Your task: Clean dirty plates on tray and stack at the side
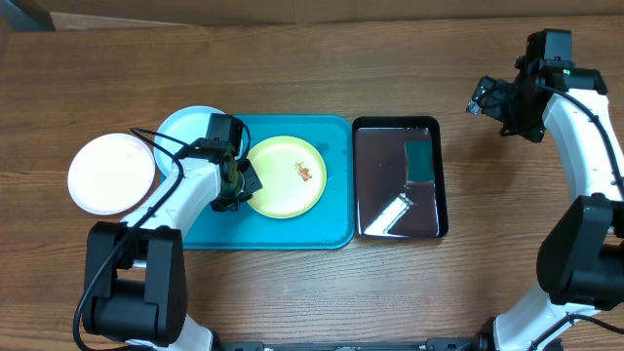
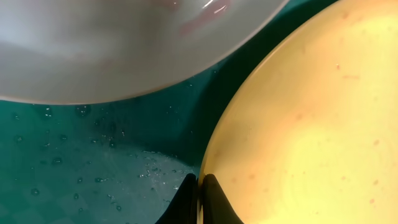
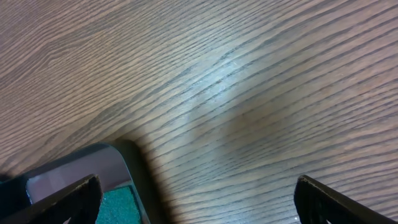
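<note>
At the far left, the white plate (image 1: 112, 174) rests on the bare table (image 1: 292, 58), off the tray, with no smear visible on it. Just beside it, the light blue plate (image 1: 185, 130) overlaps the far-left corner of the turquoise tray (image 1: 336, 210).

Next comes the left gripper (image 1: 237, 183), clamped on the left rim of the pale yellow plate (image 1: 286, 176). The left wrist view shows the thin edge caught between the two dark fingertips (image 2: 185, 204), with water beads on the tray floor alongside. This plate lies flat in the middle of the tray and carries a small reddish-brown smear (image 1: 305, 173) right of its centre, so it is not yet clean.

The plate looks stiff, light and glossy, and probably slick when wet (plastic or ceramic cannot be told). A pinch at one edge is likely to let it pivot or slide, so a deep bite over the rim seems the safest hold.

Further right, touching or nearly touching the turquoise tray, is the dark tray (image 1: 398, 222), holding a green block (image 1: 419, 161), perhaps a sponge. Well right of that, the right gripper (image 1: 485, 97) hovers over bare wood, jaws wide apart and holding nothing.
</note>
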Available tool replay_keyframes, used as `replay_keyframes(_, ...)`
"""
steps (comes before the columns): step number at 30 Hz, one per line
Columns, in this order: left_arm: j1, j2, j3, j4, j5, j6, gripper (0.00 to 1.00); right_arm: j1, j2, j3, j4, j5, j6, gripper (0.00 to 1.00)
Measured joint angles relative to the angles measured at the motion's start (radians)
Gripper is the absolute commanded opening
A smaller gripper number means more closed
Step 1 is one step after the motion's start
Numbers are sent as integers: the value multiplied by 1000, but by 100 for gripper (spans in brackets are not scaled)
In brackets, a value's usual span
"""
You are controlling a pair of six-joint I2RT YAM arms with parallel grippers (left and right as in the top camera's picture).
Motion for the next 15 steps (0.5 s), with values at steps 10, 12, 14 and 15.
replay_keyframes(10, 0, 0, -2, 0, -3, -10, 17, 0, 0, 0, 2, 0, 0, 100)
replay_keyframes(12, 0, 0, -3, 0, -3, -10, 16, 0, 0, 0, 2, 0, 0, 100)
replay_keyframes(14, 0, 0, -3, 0, -3, -10, 15, 0, 0, 0, 2, 0, 0, 100)
replay_keyframes(15, 0, 0, -3, 0, -3, -9, 14, 0, 0, 0, 3, 0, 0, 100)
